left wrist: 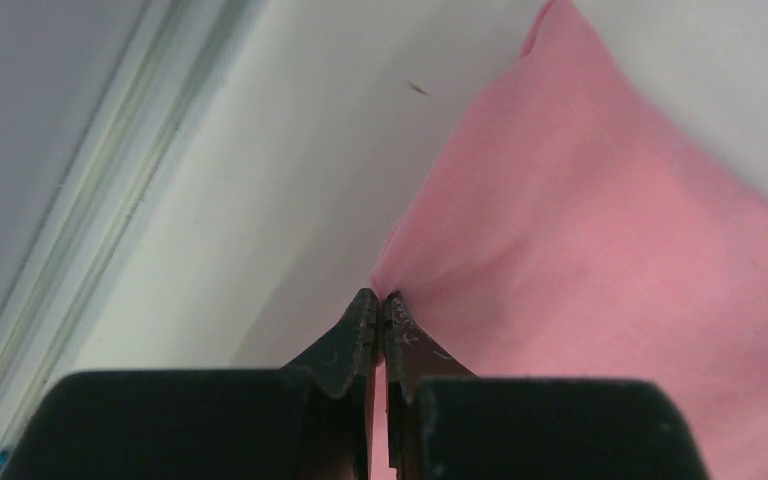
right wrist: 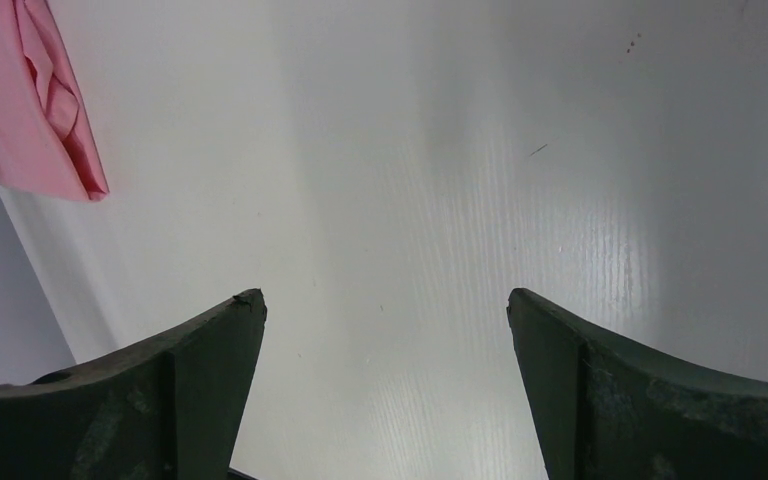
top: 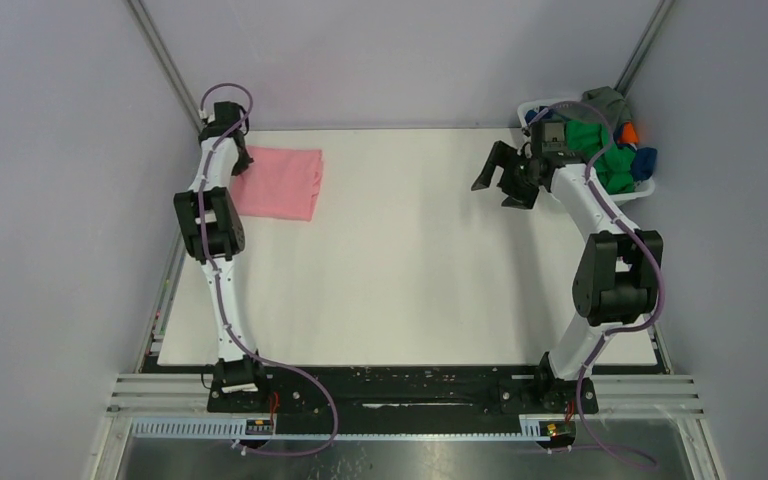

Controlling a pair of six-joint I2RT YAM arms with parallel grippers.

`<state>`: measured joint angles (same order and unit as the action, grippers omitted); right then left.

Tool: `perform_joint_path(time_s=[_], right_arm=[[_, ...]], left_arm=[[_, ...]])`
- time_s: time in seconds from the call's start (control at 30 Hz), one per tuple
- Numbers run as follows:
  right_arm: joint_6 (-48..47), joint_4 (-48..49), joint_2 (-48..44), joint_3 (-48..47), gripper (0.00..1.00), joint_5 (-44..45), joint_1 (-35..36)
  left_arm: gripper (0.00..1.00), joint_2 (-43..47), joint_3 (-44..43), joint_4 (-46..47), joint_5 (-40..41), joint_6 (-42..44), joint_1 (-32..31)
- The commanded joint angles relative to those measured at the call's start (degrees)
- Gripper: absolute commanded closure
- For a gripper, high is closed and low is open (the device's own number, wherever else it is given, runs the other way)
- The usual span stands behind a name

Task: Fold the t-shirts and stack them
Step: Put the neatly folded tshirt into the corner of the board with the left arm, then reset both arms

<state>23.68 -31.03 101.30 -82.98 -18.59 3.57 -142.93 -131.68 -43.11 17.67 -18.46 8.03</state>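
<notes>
At the table's (top: 410, 280) far left, the left gripper (left wrist: 379, 300) pinches tight on the left edge of the folded salmon pink t-shirt (top: 282, 183). Far right, the right gripper (right wrist: 385, 310) hangs wide open and empty, beside the white basket (top: 648, 192) holding the other t-shirts (top: 600, 150).

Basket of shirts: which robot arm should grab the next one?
Probably the right. The right gripper is open, empty and close to the basket holding the crumpled shirts. The left gripper is across the table, pinched shut on a corner of the pink shirt.
</notes>
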Motion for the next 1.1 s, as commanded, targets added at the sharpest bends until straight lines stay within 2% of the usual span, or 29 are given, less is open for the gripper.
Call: perform_joint_path(time_s=[0.0,0.2,0.23,0.33,0.37,0.43,0.5,0.53,0.63,0.73,0.8,0.97,1.07], right_arm=[[-1.6,-0.91,-2.8,-3.19,0.0,3.3,0.04],[-2.8,-1.13,-4.39,-2.49,0.01,7.16,0.03],[-3.11,-1.14,-4.6,-2.27,0.01,7.45,0.07],[-3.9,-1.25,-4.99,-1.65,0.0,7.78,0.03],[-4.05,-1.36,-4.97,-1.66,0.01,7.47,0.07],[-4.18,-1.66,-4.96,-1.66,0.0,7.11,0.03],[-4.17,-1.56,-5.37,-1.34,0.01,6.87,0.03],[-4.17,-1.25,-5.95,-1.0,0.01,6.82,0.01],[-4.17,0.86,-8.24,1.45,0.01,7.33,0.03],[-3.74,2.46,-11.33,5.68,0.01,9.24,0.03],[-2.41,3.25,-13.86,9.36,0.0,10.03,0.03],[-0.01,6.33,-22.14,22.25,0.0,13.8,0.03],[0.81,8.06,-27.85,29.76,0.01,13.96,0.03]], left_arm=[[1.0,-0.23,-3.61,5.14,3.18,-1.55,1.05],[1.0,0.83,-2.66,6.24,17.23,-6.96,0.97],[0.93,1.07,-2.61,6.71,17.99,-7.0,1.01],[0.57,2.42,-2.59,8.01,18.12,-6.45,0.98],[0.5,3.18,-2.44,7.96,17.7,-6.81,0.87],[0.43,5.62,-0.92,7.85,15.01,-8.04,0.84],[0.05,9.53,2.35,8.09,13.59,-9.17,0.44],[0.01,11.51,4.23,8.39,12.88,-9.2,0.1],[0.01,17.72,9.75,8.26,6.59,-9.65,-1.21],[0.01,26.37,19.32,8.57,0.19,-11.76,-3.93],[0.01,33.81,27.84,10.72,-2.13,-12.58,-7.32],[0.01,57.48,57.59,22.96,-4.6,-13.48,-19.33],[0.01,67.06,68.75,24.58,-6.46,-16.34,-23.52]])
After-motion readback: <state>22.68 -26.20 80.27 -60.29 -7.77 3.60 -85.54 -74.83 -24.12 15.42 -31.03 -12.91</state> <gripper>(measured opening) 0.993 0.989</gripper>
